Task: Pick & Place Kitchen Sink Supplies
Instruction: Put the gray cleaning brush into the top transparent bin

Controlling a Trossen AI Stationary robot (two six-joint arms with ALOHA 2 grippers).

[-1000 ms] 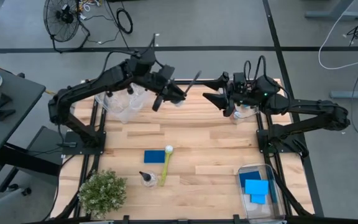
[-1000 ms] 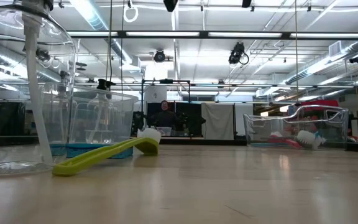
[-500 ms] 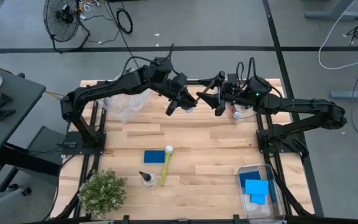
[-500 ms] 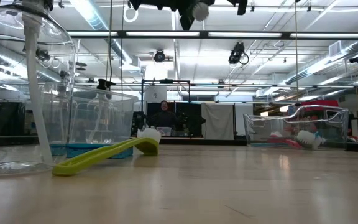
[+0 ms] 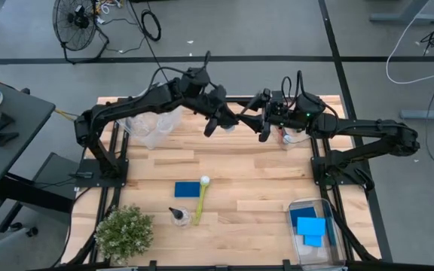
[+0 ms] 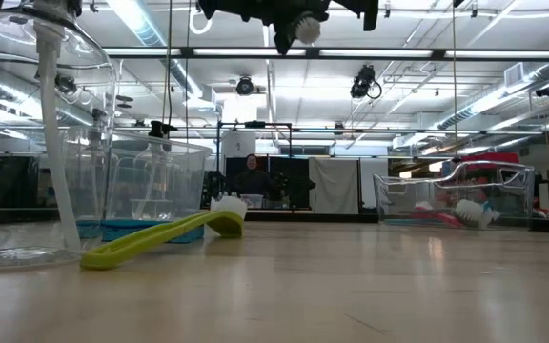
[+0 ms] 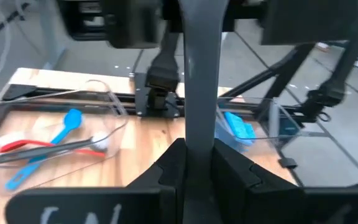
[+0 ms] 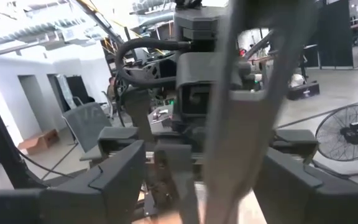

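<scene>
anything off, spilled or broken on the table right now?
Nothing spilled or damaged. One oddity: the grey brush hangs mid-air, clamped in the left gripper, with the right gripper open around its handle. The yellow-green brush lies loose beside the blue sponge.

Taking the sponge (image 5: 187, 188) as the mark: bare boards lie open to its right as far as the bin (image 5: 334, 223), and behind it toward the back edge. Just right of it lies a brush (image 5: 201, 199); in front, a bottle (image 5: 177, 217) and a plant (image 5: 125, 232) (bushy, at the corner).

Both arms meet high over the back edge.
</scene>
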